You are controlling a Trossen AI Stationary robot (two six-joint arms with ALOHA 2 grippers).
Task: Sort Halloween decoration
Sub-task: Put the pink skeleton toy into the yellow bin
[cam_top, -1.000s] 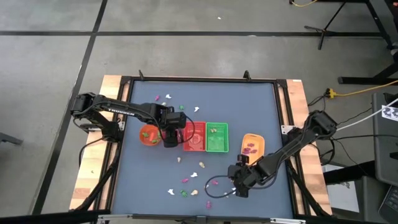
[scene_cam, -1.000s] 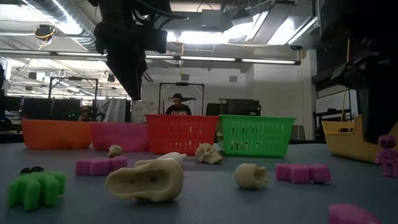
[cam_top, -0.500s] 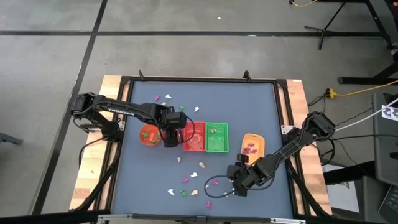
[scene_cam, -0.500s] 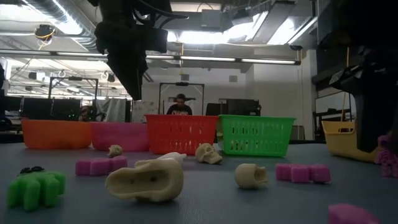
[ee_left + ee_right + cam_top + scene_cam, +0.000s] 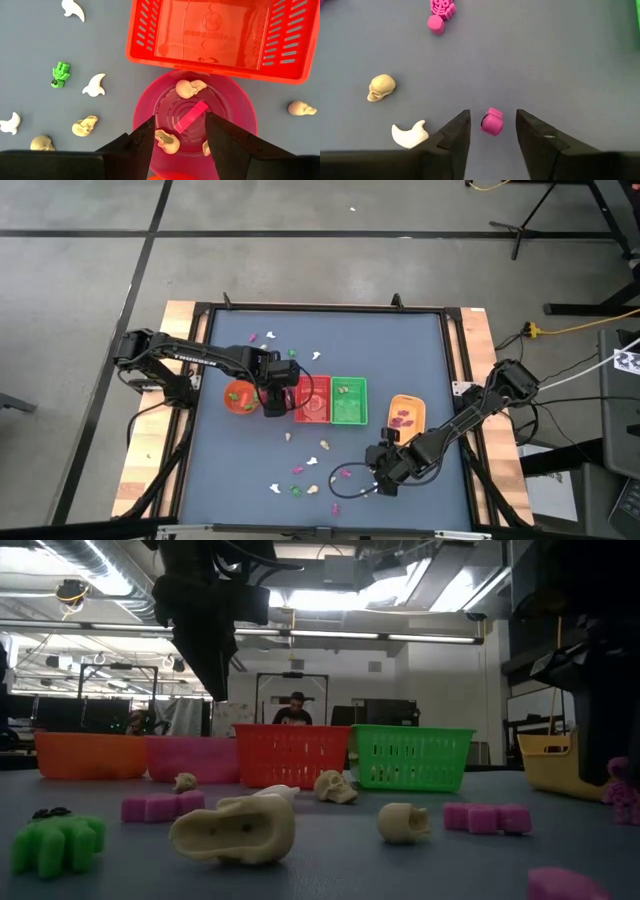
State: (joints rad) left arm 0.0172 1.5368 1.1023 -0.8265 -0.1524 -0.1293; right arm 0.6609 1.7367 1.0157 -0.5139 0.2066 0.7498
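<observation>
The decorations are tiny trinkets scattered on the blue-grey table. In the right wrist view, a magenta trinket [image 5: 491, 121] lies between the open fingers of my right gripper [image 5: 491, 136], touching neither. A cream skull [image 5: 381, 86], a white ghost [image 5: 410, 134] and a magenta skeleton [image 5: 441, 9] lie nearby. In the high view my right gripper [image 5: 373, 477] is near the table's near edge. My left gripper [image 5: 180, 145] hangs open above the pink bowl [image 5: 240, 107], which holds cream skulls [image 5: 189, 88] and a pink bar [image 5: 190, 116].
Across the middle of the table stand an orange bowl [image 5: 238, 395], a red basket [image 5: 314, 400], a green basket [image 5: 348, 401] and a yellow-orange tray [image 5: 405, 412]. More trinkets [image 5: 300, 480] lie toward the near edge, others [image 5: 268, 337] toward the far edge. A person [image 5: 293, 712] stands behind the table.
In the low view my right gripper has shifted a little, low over the table beside the magenta skeleton. My left arm has kept still above the pink bowl.
</observation>
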